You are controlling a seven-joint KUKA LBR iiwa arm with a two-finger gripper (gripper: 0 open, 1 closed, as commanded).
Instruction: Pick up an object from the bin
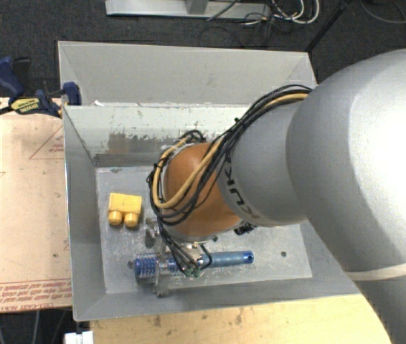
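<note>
My gripper [166,267] is low over the front of the bin, just beneath the orange wrist cover. It stands right on the middle of a blue brush-like tool. That tool's bristly blue head [144,266] sticks out to the gripper's left. Its smooth blue handle [229,259] runs out to the right along the bin floor. A yellow block [124,209] with two round studs lies apart at the left of the bin, a little farther back than the gripper.
The arm and its bundle of cables cover the bin's right and middle. The bin's front wall runs close below the gripper, and the left wall stands just past the yellow block.
</note>
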